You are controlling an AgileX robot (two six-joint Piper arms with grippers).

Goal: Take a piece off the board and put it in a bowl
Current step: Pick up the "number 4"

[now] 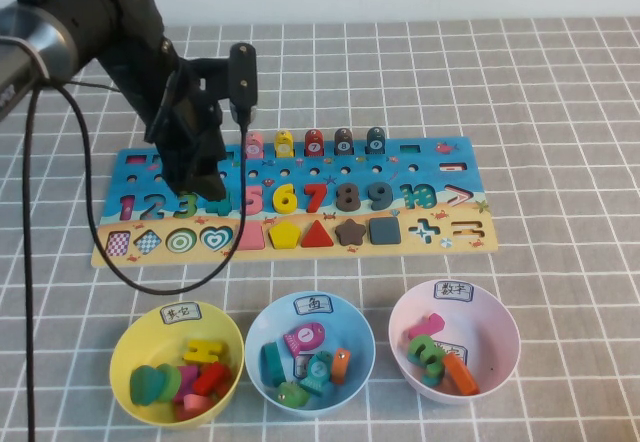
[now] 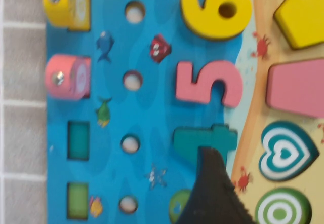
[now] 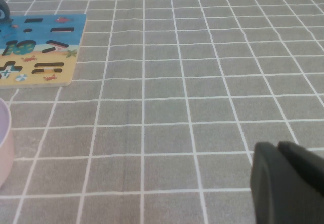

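The board [image 1: 440,162] lies across the middle of the table. The teal-green 4 [image 2: 205,139] sits in its slot between the pink 5 [image 2: 208,83] and the printed green 3. My left gripper [image 1: 213,188] is open and low over the 4, which it mostly hides in the high view. One dark finger [image 2: 213,188] overlaps the 4's lower edge; the other finger is out of view. The pink bowl [image 1: 455,339] stands at the front right with several pieces in it. My right gripper [image 3: 286,183] is shut and empty over bare table to the right of the board [image 3: 45,31].
A yellow bowl [image 1: 176,363] and a light blue bowl [image 1: 309,352], both holding pieces, stand in front of the board. The left arm's black cable [image 1: 140,280] loops over the board's left end. The pink bowl's rim [image 3: 4,148] shows in the right wrist view.
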